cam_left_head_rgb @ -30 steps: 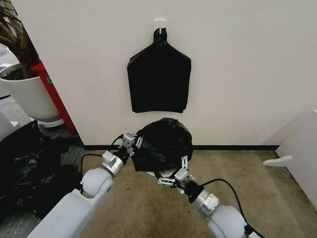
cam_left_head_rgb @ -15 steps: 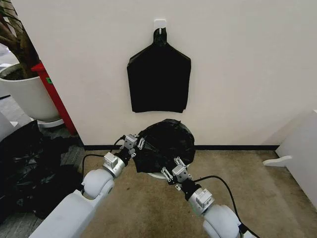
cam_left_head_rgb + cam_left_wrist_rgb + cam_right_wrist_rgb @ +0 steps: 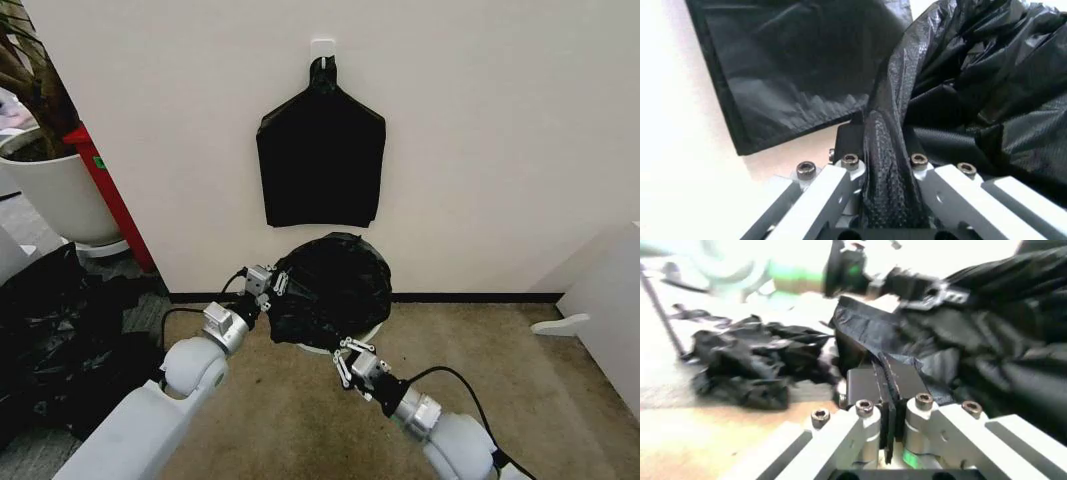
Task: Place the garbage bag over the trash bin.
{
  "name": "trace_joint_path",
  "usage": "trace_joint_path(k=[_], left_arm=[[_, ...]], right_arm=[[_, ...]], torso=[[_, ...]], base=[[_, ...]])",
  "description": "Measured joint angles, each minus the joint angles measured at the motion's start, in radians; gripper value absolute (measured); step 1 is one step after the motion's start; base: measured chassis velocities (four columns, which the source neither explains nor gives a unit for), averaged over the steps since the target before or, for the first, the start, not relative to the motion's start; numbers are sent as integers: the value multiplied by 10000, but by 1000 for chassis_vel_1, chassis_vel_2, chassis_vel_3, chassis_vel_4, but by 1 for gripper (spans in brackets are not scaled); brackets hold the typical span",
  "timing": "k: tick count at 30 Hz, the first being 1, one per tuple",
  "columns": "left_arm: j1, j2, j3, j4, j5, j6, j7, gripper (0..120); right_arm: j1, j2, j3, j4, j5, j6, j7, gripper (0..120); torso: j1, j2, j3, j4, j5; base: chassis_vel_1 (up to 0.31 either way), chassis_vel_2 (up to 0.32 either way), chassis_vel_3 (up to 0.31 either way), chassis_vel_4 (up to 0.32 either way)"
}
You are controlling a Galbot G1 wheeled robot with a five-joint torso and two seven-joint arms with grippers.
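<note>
I hold garbage bag draped over trash bin on floor by wall. Left gripper jaws pinched tight on bag fold at left edge; right gripper jaws closed on thin bag film at front. I'd pull hem evenly down past rim, avoid tearing. Hanging black bundle on wall just above; plastic heap left, clear.

The head view looks forward and down at the wall and floor. Each wrist view looks along its own claw, very close to the garbage bag, which all three views share.
</note>
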Motion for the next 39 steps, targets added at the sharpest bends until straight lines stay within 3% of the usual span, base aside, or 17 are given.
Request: trace_joint_path(k=[5, 11, 14, 26, 31, 39], left_arm=[[22, 57, -64, -183, -444, 161, -21, 4], [71, 82, -67, -355, -851, 347, -38, 4], [76, 83, -67, -468, -1088, 495, -29, 4], [75, 29, -12, -572, -1140, 558, 54, 4], [81, -23, 3, -628, -1196, 559, 117, 4], [115, -82, 10, -711, -1346, 559, 144, 4]], right_arm=[[145, 82, 223, -721, -64, 497, -1033, 0], [343, 281, 343, -1463, -779, 790, -1039, 0], [533, 411, 592, -2022, -1878, 1055, -391, 0], [814, 593, 1275, -2886, -4050, 1301, 1672, 0], [726, 616, 944, -3043, -3545, 705, 2671, 0], [579, 825, 318, -3310, -1534, 196, 2566, 0]], torso=[[0, 0, 0, -1, -1], [0, 0, 0, 0, 0], [0, 0, 0, 0, 0], [0, 0, 0, 0, 1], [0, 0, 0, 0, 1], [0, 0, 0, 0, 1]], base=[[0, 0, 0, 0], [0, 0, 0, 0], [0, 0, 0, 0], [0, 0, 0, 0], [0, 0, 0, 0], [0, 0, 0, 0]])
